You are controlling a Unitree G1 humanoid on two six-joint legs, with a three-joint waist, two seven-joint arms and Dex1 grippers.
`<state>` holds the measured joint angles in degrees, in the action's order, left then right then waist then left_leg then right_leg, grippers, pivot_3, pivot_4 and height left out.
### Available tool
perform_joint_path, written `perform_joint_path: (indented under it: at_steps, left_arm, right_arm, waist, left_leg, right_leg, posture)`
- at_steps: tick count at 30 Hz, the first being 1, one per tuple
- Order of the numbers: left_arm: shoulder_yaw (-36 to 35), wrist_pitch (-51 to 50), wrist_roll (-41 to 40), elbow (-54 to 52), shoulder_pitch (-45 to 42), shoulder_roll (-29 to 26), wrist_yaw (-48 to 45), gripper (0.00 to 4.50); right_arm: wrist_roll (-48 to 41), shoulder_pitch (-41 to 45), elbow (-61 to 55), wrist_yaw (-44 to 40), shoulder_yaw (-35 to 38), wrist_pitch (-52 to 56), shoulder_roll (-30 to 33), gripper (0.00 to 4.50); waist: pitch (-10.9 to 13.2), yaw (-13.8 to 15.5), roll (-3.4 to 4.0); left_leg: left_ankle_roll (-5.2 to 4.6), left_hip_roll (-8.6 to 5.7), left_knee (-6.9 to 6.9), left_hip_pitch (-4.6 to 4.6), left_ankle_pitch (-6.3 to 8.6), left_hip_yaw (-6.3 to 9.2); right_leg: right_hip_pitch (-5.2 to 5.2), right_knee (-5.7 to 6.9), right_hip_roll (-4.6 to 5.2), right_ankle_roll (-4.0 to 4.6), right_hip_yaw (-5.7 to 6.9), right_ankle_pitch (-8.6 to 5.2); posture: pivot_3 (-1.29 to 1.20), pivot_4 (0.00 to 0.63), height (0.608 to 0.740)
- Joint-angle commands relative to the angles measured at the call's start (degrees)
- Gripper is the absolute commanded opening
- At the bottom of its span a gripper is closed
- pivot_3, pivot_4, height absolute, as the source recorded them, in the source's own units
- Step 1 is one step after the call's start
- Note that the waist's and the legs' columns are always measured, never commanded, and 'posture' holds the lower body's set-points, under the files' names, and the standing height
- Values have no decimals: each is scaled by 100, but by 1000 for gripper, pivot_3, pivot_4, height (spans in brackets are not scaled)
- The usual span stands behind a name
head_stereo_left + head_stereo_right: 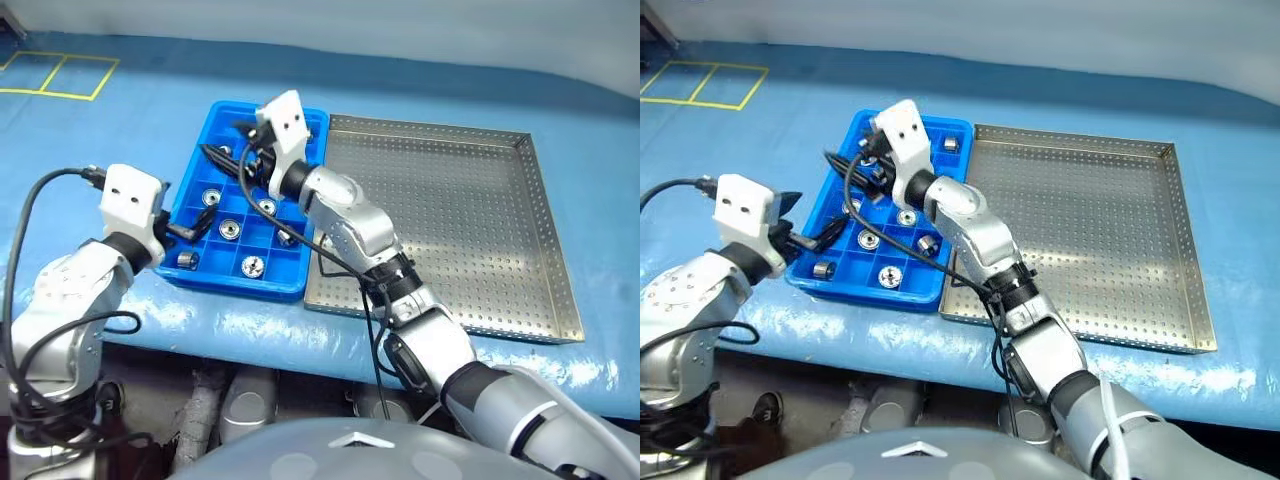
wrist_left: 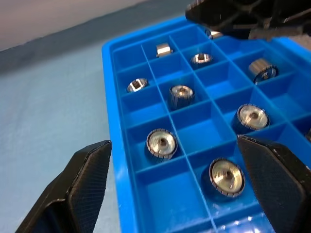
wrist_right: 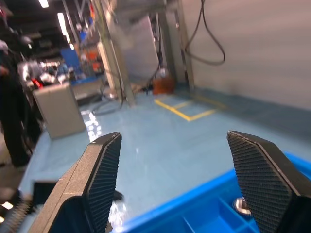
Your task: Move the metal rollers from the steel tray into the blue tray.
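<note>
Looking done: steel tray point(image 1: 450, 210) bare, metal rollers point(image 2: 162, 143) all in blue tray point(image 1: 195, 270); left tool point(image 2: 189, 187) & right tool point(image 3: 182, 182) gape wide, empty.

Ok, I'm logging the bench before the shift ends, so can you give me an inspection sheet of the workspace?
Surface: blue table cover, wrinkled at the front edge.
Job's things: square perforated steel tray holds no rollers; small shiny metal rollers sit one to a compartment in the bright blue plastic grid tray.
Clutter: nothing seen.
Grippers: left gripper open at the blue tray's near-left corner; right gripper open above that tray, empty.
Cables: black cable loops along the left arm.
Surroundings: yellow markings at the far left of the table cover.
</note>
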<state>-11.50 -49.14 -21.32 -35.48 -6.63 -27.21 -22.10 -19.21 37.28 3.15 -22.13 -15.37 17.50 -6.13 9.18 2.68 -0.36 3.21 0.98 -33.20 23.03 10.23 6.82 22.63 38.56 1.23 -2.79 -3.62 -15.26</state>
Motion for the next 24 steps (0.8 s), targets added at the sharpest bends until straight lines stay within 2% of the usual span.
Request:
perform_joint_path:
  at_steps: [1,5,9,10,14,18,24]
  left_arm:
    - [711,670,204,408,-374,137,-177,4500]
    - [1432,1372,494,1184,-786,220,-539,4500]
    - [1856,2051,723,2201,-1335,432,-857,4500]
    - [1942,2188,724,2404,-1462,500,-981,4500]
    - [2185,2551,701,2933,-1780,674,-1473,4500]
    - [2162,2724,787,3214,-1893,719,-1523,4500]
    - [2179,2669,761,3063,-1694,559,-1713,4500]
  right_arm:
    - [201,-853,-1637,192,480,517,911,3669]
    - [-109,-2175,-2958,27,1208,1453,2242,3669]
    - [-194,-3022,-3475,140,2181,1807,2944,3669]
    - [-227,-3145,-3524,102,2331,1824,3044,3669]
    - [-365,-3508,-3642,-133,2523,1779,3257,4468]
    - [-308,-3640,-3716,-101,2446,1826,3307,4468]
    - [-452,-3788,-3677,-421,2269,1802,3414,4468]
  waist:
    - [-2,-11,-2]
    - [-3,-141,8]
    - [-1,-456,18]
    - [-2,-559,21]
    - [-2,-834,21]
    - [-1,-1028,22]
    - [-1,-1079,22]
  left_leg:
    - [5,-10,-3,0,0,1]
    - [4,-36,-16,20,0,-16]
    - [-11,-31,-37,50,9,-17]
    - [-12,-28,-39,49,9,-20]
    - [-28,-21,-58,46,18,-26]
    - [-34,-21,-76,48,22,-30]
    - [-35,-23,-95,47,21,-33]
  right_leg:
    - [-4,-3,10,-6,0,0]
    - [-20,-72,34,-46,-19,24]
    - [6,-64,26,-60,-22,32]
    - [7,-61,23,-60,-24,31]
    - [0,-54,13,-87,-29,16]
    - [-2,-47,10,-93,-39,17]
    - [-10,-47,10,-108,-43,24]
  posture:
    - [89,150,740]
    - [-15,150,740]
    - [-97,150,740]
    - [-115,150,740]
    - [-163,150,740]
    - [-202,150,740]
    - [-189,150,740]
